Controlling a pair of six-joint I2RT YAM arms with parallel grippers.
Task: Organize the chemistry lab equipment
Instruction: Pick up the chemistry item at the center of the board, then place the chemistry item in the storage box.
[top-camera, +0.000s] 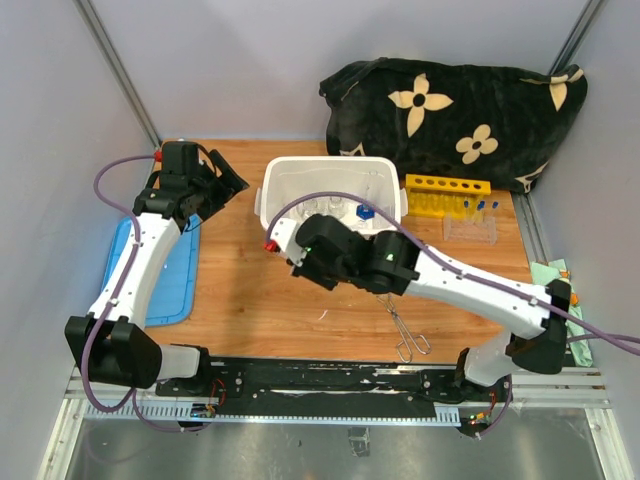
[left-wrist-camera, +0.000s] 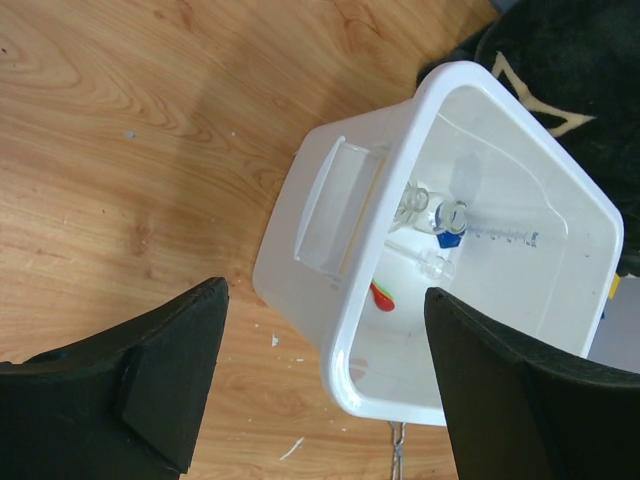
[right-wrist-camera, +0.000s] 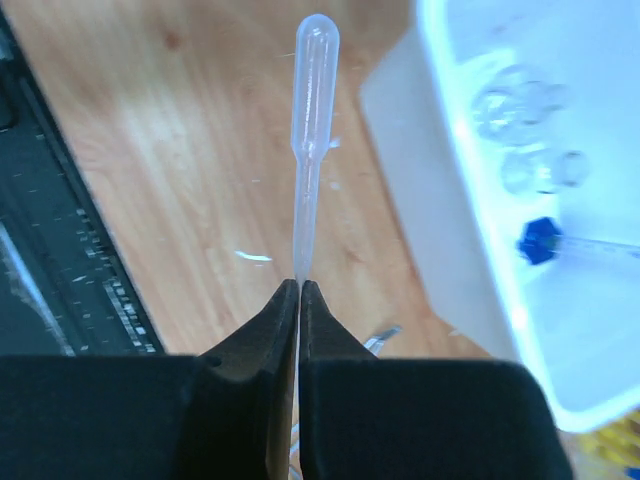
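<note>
The metal tongs (top-camera: 405, 332) lie on the wooden table (top-camera: 250, 310) near the front edge, their long axis running near to far. Just beyond them the right gripper (right-wrist-camera: 300, 285) is clenched on the thin stem of a clear pipette (right-wrist-camera: 305, 180). The pipette lies straight in line with the fingers, its bulb end pointing away from them and leftward over bare wood, just beside the near wall of the white tub (left-wrist-camera: 340, 350) and not touching it. The left gripper (left-wrist-camera: 325, 290) hangs wide apart and holds nothing, off the tub's left side. Inside the tub, small glass beakers (left-wrist-camera: 425, 205) lie together beside a blue-capped tube (left-wrist-camera: 450, 235), whose marked length runs along the bottom, with a red-tipped piece (left-wrist-camera: 382, 295) close by. A blue lid (top-camera: 180, 280) lies flat at the left. To the right of the tub the yellow rack (top-camera: 445, 185) stands lengthwise left to right, with the clear rack (top-camera: 470, 230) just in front of it. The black flowered cloth (top-camera: 450, 110) lies farthest back
</note>
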